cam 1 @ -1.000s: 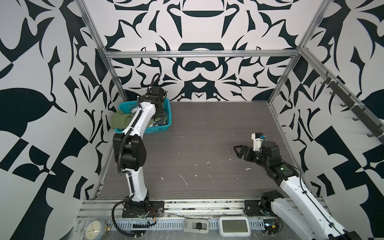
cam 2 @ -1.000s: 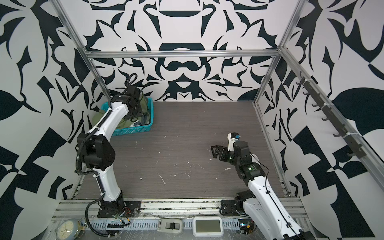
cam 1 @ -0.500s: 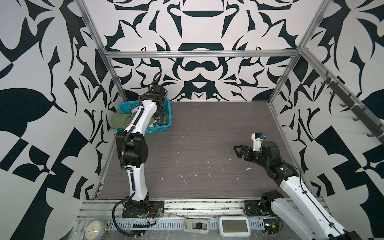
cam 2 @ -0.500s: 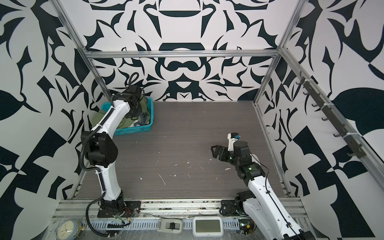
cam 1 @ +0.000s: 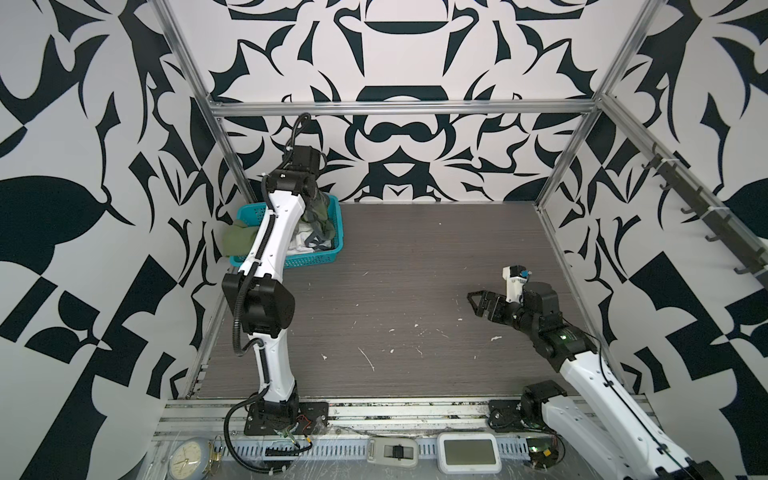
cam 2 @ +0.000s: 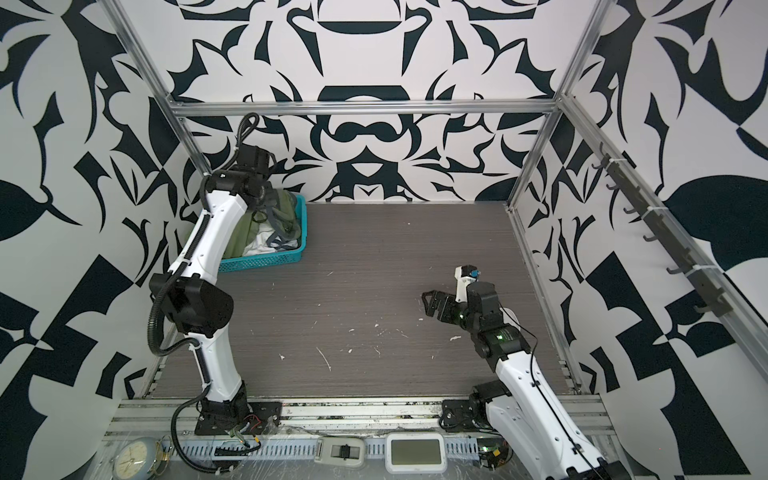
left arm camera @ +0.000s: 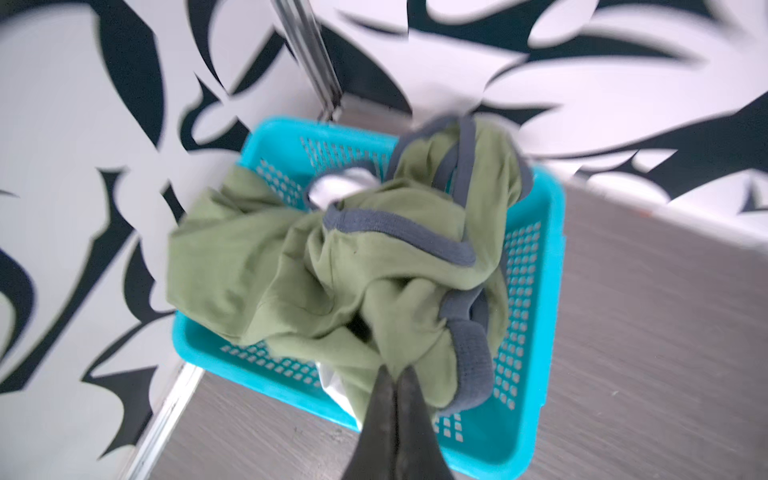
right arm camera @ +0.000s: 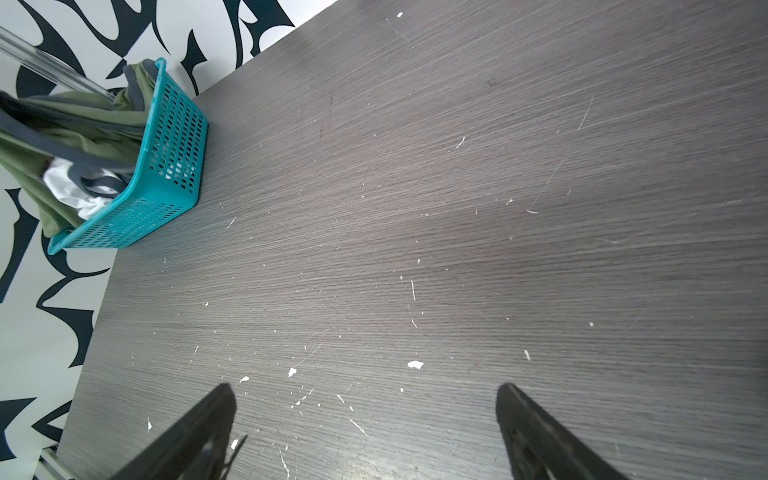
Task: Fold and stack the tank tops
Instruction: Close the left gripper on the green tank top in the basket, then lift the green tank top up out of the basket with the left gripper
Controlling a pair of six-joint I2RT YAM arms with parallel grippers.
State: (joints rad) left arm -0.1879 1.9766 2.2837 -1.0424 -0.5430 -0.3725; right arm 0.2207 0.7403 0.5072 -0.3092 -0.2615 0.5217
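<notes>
Comparing against the second before:

- Left end effector [left arm camera: 395, 372]: had closed. Its jaws stood pressed together, pinching a fold of the olive tank top [left arm camera: 291, 266].
- Left arm [cam 1: 274, 232]: elbow had risen but drawn no nearer the basket [left arm camera: 536, 316]. The wrist stood higher over it.
- Olive tank top: bunched and pulled up to a peak at the pinch. The rest lay draped in the basket and over its wall-side rim.
- White tank top [left arm camera: 336, 187]: in the basket beneath the olive one, with only patches showing.
- Basket: unmoved, at the far left corner of the worktop [cam 1: 415, 270].
- Right end effector [right arm camera: 365, 386]: unchanged, jaws spread wide and holding nothing. It was held above bare worktop at the near right, well apart from the basket.
- Left arm pose: base at the near edge, forearm reaching up and back, wrist bent down over the basket.
- Right arm [cam 1: 582, 374] pose: leaned in from the near right corner, end effector pointing toward the left.
</notes>
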